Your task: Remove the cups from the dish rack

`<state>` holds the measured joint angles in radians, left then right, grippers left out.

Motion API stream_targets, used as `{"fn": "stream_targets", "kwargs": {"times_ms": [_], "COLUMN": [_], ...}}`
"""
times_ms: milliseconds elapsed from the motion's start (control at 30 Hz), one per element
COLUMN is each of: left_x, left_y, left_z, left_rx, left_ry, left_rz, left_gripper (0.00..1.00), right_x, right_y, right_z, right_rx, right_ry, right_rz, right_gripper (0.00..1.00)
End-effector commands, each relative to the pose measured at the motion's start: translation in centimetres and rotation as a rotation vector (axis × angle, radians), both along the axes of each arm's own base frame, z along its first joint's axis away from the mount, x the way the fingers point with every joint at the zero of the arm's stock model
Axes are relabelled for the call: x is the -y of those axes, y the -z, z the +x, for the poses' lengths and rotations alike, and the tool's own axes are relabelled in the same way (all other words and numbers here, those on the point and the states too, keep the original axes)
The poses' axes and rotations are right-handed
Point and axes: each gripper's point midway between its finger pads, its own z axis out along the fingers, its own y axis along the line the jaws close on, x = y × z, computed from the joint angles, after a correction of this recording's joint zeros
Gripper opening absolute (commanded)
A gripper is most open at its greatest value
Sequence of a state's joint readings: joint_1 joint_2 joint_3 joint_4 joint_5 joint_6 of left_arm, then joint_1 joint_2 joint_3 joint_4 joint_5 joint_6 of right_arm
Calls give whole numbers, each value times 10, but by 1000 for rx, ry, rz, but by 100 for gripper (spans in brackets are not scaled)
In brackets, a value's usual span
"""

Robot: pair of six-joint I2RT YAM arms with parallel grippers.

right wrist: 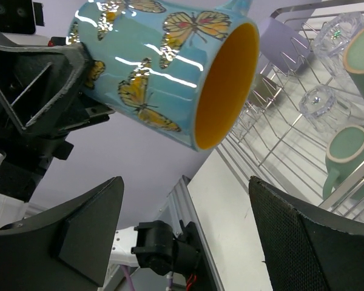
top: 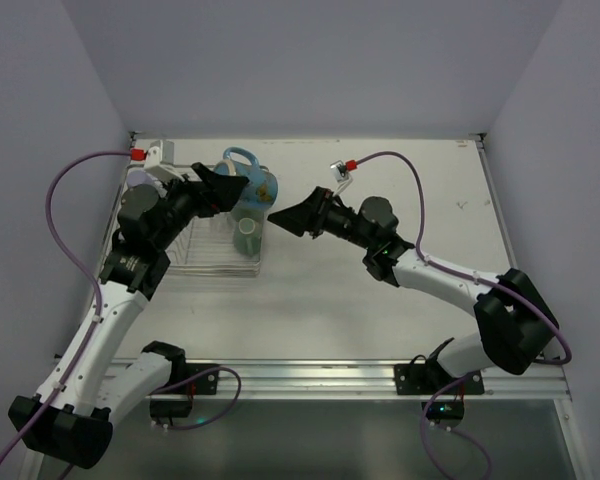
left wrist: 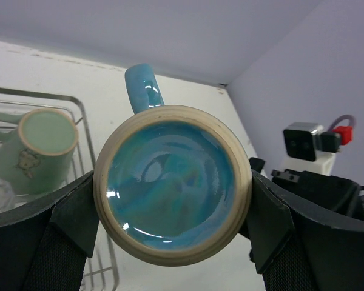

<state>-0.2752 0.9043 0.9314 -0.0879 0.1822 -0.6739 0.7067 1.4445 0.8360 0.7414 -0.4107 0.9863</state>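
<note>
While my left pincer [left wrist: 173, 203] clamps the blue butterfly mug [right wrist: 151, 66] by its base, tilted in the air over the right side of the wire dish rack [top: 208, 262], my right pincer [right wrist: 185, 230] gapes empty, facing the mug's orange mouth. A mint-green mug [top: 248, 236] sits in the rack.

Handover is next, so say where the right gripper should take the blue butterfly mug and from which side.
Best bet: pinch the wall of the blue butterfly mug at its orange mouth, one finger inside, coming from the mouth side, which faces the right gripper. The left gripper clamps the base end, so the rim is free.
</note>
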Motion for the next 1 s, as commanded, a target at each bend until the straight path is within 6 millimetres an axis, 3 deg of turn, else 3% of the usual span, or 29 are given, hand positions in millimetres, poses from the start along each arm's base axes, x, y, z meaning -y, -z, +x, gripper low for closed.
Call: {"fn": "stream_targets", "kwargs": {"times_ms": [0,500,667,800,967], "left_x": [14,38,47,52,57], "left_y": [-100,-81,-70,-72,-60], "left_z": [-26,-41,-44,-50,-52], "left_rx": [272,163,129,138,108], "left_ry": [123,286,345,399,436], "left_rz": [-188,-257,-285,-353,-388], "left_gripper": [7,3,4,4,5], "right_x": [3,18,20,21,22], "right_y": [-33,-66,-82,-97,-111], "right_z": [-12,-26,-35,-43,-53], "right_rx": [96,308,371,404,401], "right_ry": [-27,-25,-65,-98,-161], "right_rz": [77,88,129,220,319], "right_gripper": [86,82,75,65,52]}}
